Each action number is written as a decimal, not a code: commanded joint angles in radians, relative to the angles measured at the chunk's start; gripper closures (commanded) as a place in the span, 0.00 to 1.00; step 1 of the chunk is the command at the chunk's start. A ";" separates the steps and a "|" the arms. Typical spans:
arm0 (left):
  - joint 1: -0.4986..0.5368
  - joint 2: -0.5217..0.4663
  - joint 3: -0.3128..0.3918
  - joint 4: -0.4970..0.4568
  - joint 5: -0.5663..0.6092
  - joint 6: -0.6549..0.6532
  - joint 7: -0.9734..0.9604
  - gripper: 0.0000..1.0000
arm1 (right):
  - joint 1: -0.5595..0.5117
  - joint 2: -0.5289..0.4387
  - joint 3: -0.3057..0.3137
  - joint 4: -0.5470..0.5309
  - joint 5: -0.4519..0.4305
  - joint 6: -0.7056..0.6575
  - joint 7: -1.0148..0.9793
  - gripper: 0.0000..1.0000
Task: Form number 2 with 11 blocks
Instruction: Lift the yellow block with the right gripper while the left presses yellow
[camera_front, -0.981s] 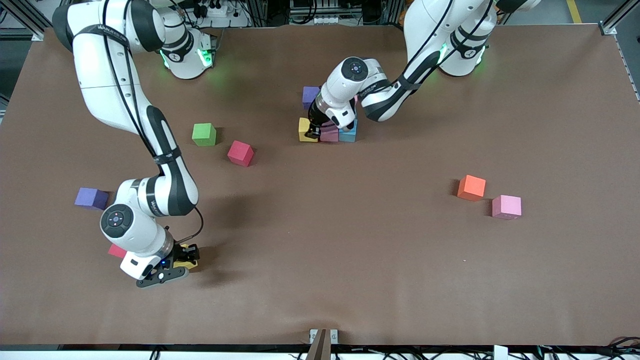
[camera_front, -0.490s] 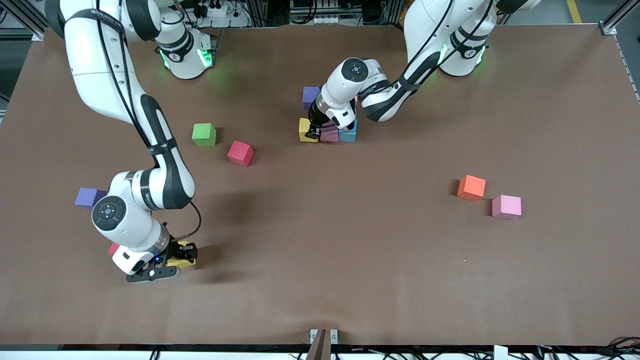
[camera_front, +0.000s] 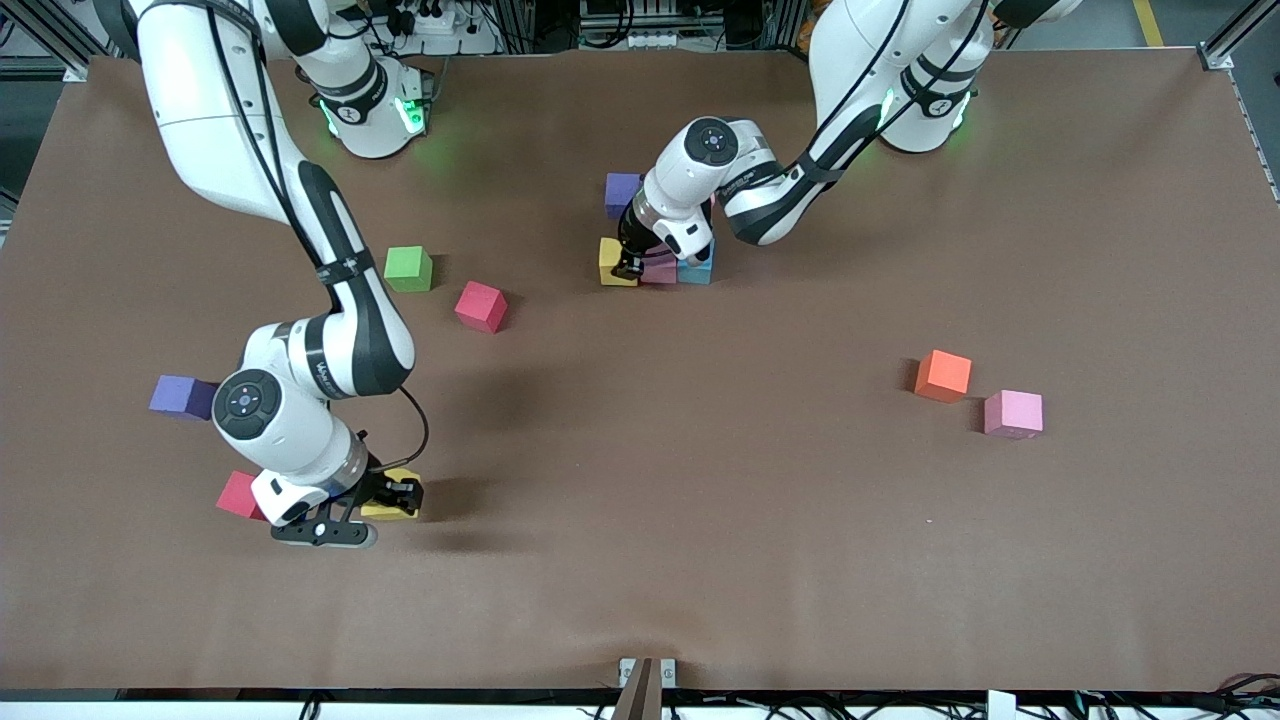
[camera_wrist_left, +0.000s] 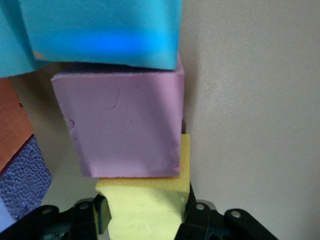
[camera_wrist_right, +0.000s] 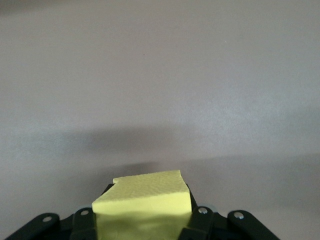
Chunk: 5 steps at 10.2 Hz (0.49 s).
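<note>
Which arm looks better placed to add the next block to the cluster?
The left: its gripper already holds a yellow block against the cluster's pink block. The right gripper grips another yellow block far away.

A broad stretch of bare table (camera_front: 700, 480) is left open through the middle, between the cluster of blocks (camera_front: 657, 262) toward the robots' bases and the front camera. Passage toward the right arm's end is narrowed by a green cube (camera_front: 408, 268), a red block (camera_front: 481, 306) and the right arm (camera_front: 330, 330). Toward the left arm's end, an orange block (camera_front: 943, 375) and a pink block (camera_front: 1013, 414) are found close together
</note>
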 joint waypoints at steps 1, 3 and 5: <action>0.008 0.007 -0.007 0.010 0.031 -0.016 0.005 0.62 | -0.015 -0.099 0.003 -0.110 0.008 0.001 0.011 0.44; 0.008 0.009 -0.007 0.008 0.031 -0.018 0.007 0.11 | -0.010 -0.102 0.001 -0.112 0.010 0.003 0.017 0.44; 0.008 0.003 -0.005 0.010 0.031 -0.019 0.007 0.00 | -0.004 -0.107 0.003 -0.115 0.010 0.001 0.054 0.44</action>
